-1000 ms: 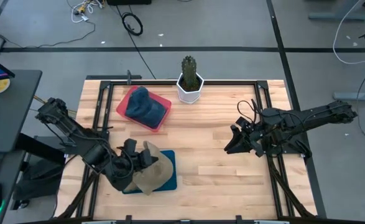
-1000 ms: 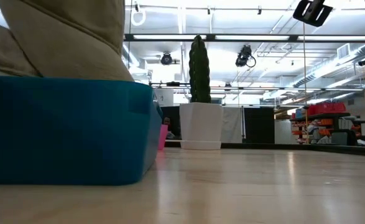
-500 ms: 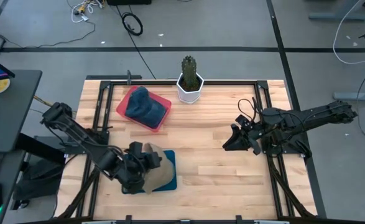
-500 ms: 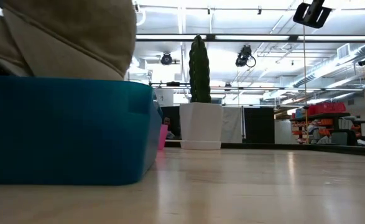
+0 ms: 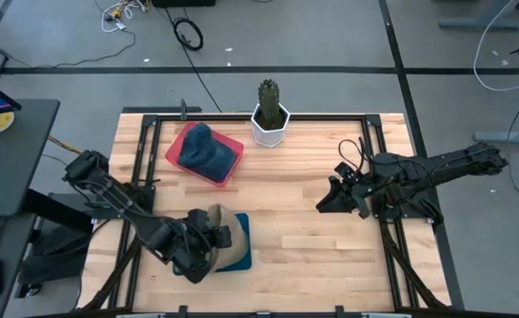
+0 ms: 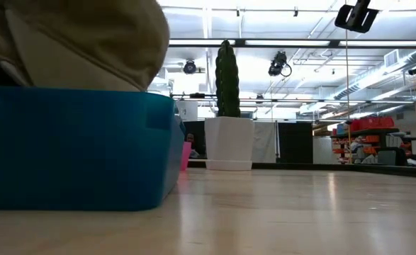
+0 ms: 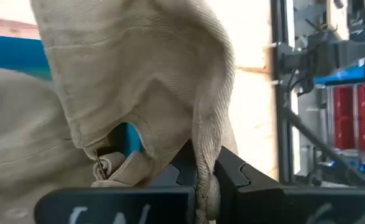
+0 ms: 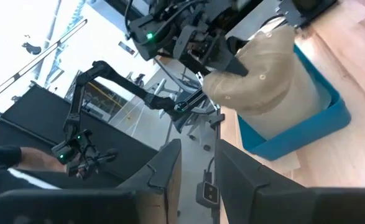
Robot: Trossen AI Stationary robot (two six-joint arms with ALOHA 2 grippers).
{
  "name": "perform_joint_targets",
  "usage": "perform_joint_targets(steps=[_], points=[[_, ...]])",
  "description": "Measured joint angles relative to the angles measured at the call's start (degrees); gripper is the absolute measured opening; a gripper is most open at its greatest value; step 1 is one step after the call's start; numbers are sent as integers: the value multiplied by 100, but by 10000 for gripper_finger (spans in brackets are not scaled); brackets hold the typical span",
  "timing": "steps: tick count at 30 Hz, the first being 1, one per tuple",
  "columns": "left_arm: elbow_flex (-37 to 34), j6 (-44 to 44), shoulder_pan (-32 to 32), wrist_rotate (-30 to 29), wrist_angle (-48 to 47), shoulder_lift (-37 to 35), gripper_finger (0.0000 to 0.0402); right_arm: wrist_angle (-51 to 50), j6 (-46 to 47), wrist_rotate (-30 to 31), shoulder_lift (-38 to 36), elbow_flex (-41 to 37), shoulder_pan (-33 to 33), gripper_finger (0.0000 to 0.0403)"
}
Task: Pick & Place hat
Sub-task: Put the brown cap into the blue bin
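Note:
A tan cap [image 5: 230, 231] is in my left gripper [image 5: 208, 239], which is shut on it over the blue tray [image 5: 241, 257] near the table's near-left part. In the low view the cap [image 6: 73, 42] reaches down behind the tray's wall [image 6: 73, 149]. The right wrist view shows the cap [image 8: 269, 74] sitting in the tray [image 8: 306, 134]. My right gripper [image 5: 323, 206] waits open above the table's right half, touching nothing. My left gripper pinches a fold of the cap's lower edge [image 7: 204, 177] between its two fingers [image 7: 239, 175], beside the back opening with its strap [image 7: 110, 163]. How many layers it has I cannot tell. It comes slanting down from the table's left. The cap's crown bulges beyond the fingers and its underside is down in the blue tray.
A pink tray with a dark blue cap [image 5: 204, 152] lies on the far-left part of the table. A cactus in a white pot [image 5: 270, 117] stands at the far edge's middle. Black frame rails [image 5: 387, 230] run along the table's sides. Bare wood [image 5: 286, 203] lies between the arms.
My left gripper has moved down, lowering the cap toward the blue tray. In the low view the cap's edge has shifted right across the tray. The gripper now covers more of the cap from above. It has stayed shut on it.

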Motion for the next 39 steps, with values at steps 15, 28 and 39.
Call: perform_joint_targets(steps=[15, 28, 39], points=[[0, -259, -103, 1174, -832, 5, 18, 26, -31, 54, 0, 0, 0, 98], [0, -299, -167, 1754, -904, 6, 145, 26, -31, 54, 0, 0, 0, 98], [-2, -299, -202, 2138, -1201, -249, 207, 26, -9, 54, 0, 0, 0, 98]])
